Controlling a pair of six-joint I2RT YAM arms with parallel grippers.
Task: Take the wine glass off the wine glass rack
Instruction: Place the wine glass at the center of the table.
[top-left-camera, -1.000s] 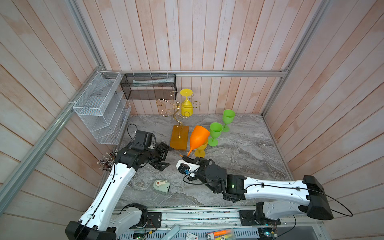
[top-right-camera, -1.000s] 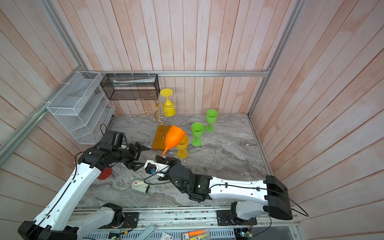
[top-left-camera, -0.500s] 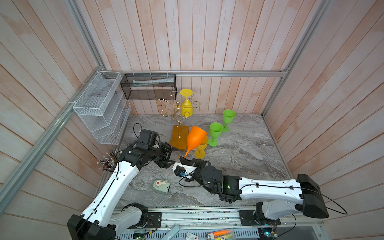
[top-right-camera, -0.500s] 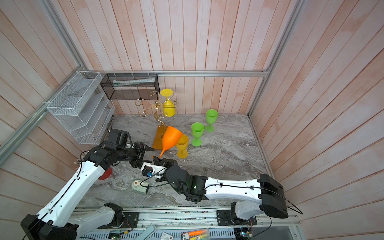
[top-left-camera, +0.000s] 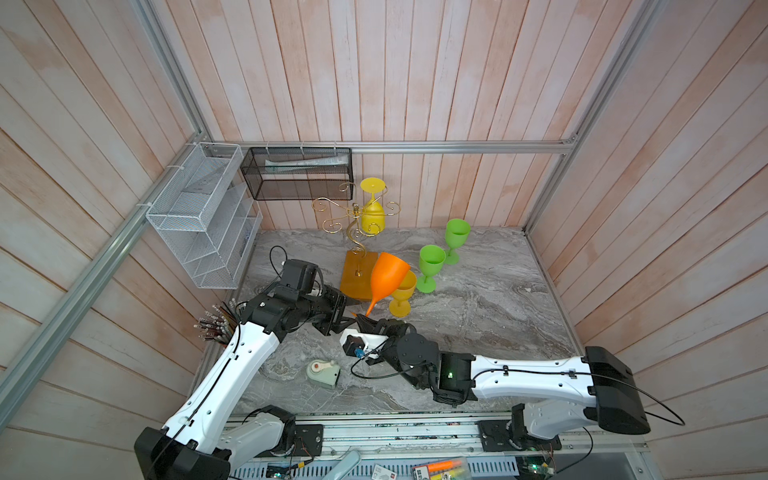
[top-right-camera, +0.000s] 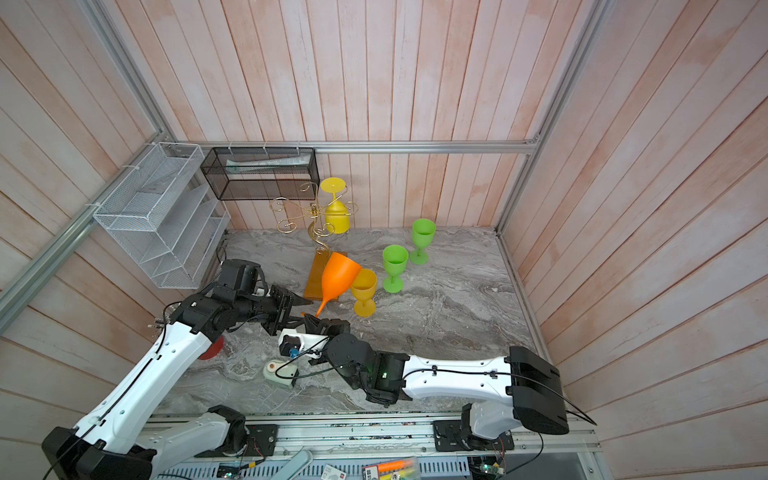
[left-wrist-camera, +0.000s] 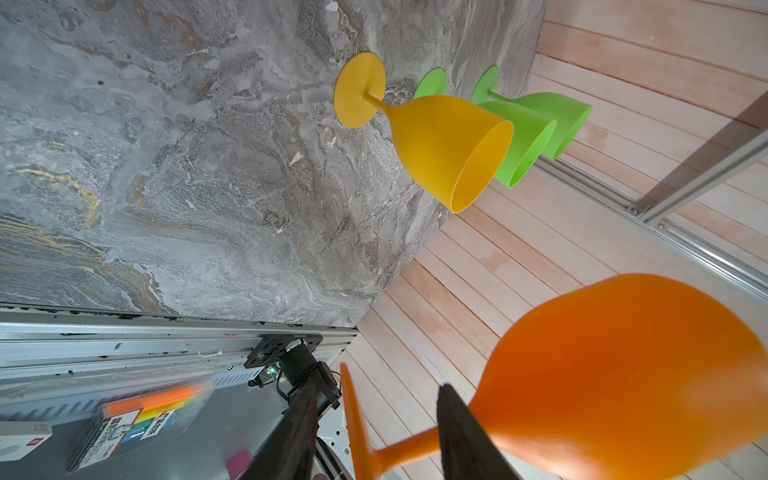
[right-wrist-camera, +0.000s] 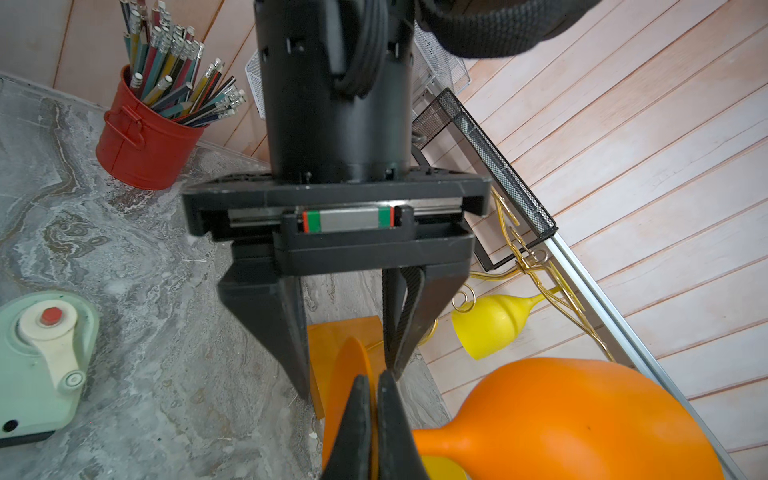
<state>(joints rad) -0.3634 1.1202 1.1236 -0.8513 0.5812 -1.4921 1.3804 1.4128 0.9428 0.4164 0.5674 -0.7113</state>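
Note:
An orange wine glass (top-left-camera: 388, 274) hangs tilted in the air in front of the wine glass rack (top-left-camera: 353, 220), clear of its gold scroll arms. My right gripper (right-wrist-camera: 371, 382) is shut on the rim of the glass's foot (right-wrist-camera: 347, 374). My left gripper (left-wrist-camera: 378, 392) reaches in from the left. Its jaws stand apart on either side of the foot and stem (left-wrist-camera: 411, 446), and a gap shows on the foot side. A yellow glass (top-left-camera: 372, 212) hangs upside down on the rack.
An amber glass (top-left-camera: 402, 291) stands right beside the orange one, and two green glasses (top-left-camera: 430, 266) (top-left-camera: 455, 239) stand further right. A mint tape dispenser (top-left-camera: 323, 372) and a red pencil cup (right-wrist-camera: 141, 141) are at the left. A white wire shelf (top-left-camera: 199, 216) and a black mesh basket (top-left-camera: 299, 178) hang on the walls.
My left gripper has moved right to the orange glass's foot, and its jaws have narrowed around the stem. My right arm has carried the glass a little to the left.

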